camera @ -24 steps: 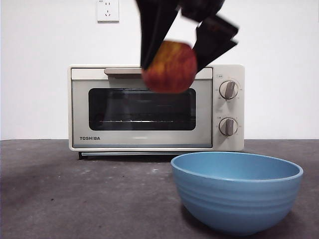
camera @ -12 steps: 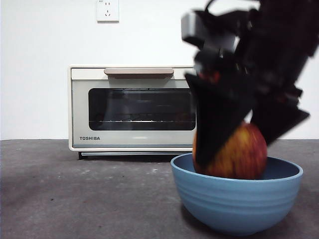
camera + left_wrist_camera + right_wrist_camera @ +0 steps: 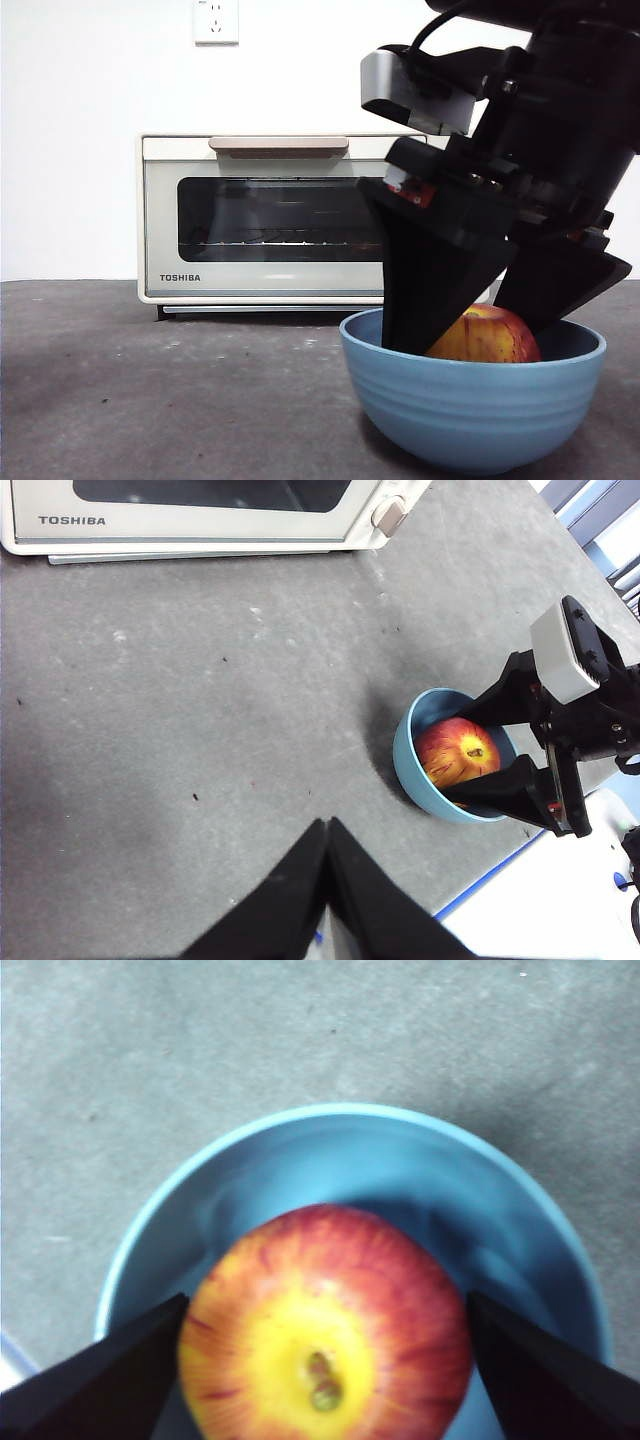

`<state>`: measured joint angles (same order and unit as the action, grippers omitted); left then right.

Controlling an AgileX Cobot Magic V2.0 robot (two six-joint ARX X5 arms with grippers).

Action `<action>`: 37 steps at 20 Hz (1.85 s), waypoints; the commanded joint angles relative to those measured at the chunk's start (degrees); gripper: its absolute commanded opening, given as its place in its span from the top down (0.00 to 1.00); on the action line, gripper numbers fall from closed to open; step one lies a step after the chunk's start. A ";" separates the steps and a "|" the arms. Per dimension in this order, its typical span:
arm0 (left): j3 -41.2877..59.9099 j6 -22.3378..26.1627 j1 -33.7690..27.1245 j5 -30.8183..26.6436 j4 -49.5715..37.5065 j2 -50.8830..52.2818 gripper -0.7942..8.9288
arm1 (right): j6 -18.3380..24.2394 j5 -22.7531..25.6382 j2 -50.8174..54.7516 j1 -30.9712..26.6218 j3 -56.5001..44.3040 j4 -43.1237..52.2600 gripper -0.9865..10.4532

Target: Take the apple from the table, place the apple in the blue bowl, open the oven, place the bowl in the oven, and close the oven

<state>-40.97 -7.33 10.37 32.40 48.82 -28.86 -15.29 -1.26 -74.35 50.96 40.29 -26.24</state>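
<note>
The red and yellow apple (image 3: pixel 487 338) sits low inside the blue bowl (image 3: pixel 470 415) at the front right of the table (image 3: pixel 150 390). My right gripper (image 3: pixel 468 335) reaches down into the bowl, its two black jaws pressed against opposite sides of the apple (image 3: pixel 325 1325). The right wrist view looks straight down on the apple's stem end, with the bowl (image 3: pixel 330 1150) around it. Off to the side and above the table, my left gripper (image 3: pixel 328 825) is shut and holds nothing; its view shows the bowl (image 3: pixel 405 752) and apple (image 3: pixel 455 752). The oven (image 3: pixel 280 270) stands behind, door closed.
A wall socket (image 3: pixel 216 20) is on the white wall above the oven. Bare table lies to the left of the bowl and in front of the oven. A blue-edged white surface (image 3: pixel 540 900) borders the table just past the bowl.
The right gripper carried the apple from high in front of the oven to the right and down into the bowl, where it now sits lower than half a second ago.
</note>
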 commanded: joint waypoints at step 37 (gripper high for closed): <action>-33.99 5.68 12.55 -14.71 -37.22 -63.32 0.91 | -4.72 14.73 15.39 -7.69 11.04 -34.45 0.53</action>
<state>-73.56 -2.98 22.61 17.93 12.19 -91.11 -19.38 13.45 -58.52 42.89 51.07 -61.01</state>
